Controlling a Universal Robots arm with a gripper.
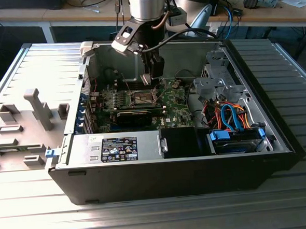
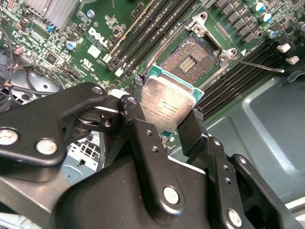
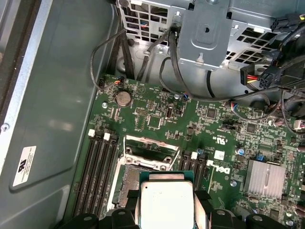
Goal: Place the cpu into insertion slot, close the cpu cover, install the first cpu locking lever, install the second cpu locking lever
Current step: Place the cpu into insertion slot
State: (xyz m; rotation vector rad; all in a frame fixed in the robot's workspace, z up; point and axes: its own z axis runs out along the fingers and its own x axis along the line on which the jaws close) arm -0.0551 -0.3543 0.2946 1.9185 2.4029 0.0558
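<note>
My gripper (image 1: 152,78) hangs inside the open computer case, just above the green board. In both wrist views its black fingers (image 2: 195,126) are shut on two opposite edges of the cpu (image 2: 169,107), a small square chip with a dull silver top. The chip is held tilted above the insertion slot (image 2: 187,61), not touching it. The insertion slot (image 3: 127,183) is open with its dark centre bare, and the cpu (image 3: 169,207) hides part of it. The cpu cover (image 3: 150,157) stands raised at the slot's far edge. A thin wire lever (image 2: 259,64) sticks out beside the slot.
Long black memory slots (image 3: 97,171) flank the socket. A grey drive cage (image 1: 218,82) and blue and orange cables (image 1: 236,117) fill the case on the exterior view's right. The power supply (image 1: 118,147) lies at the front. A grey fixture (image 1: 33,109) stands outside the case.
</note>
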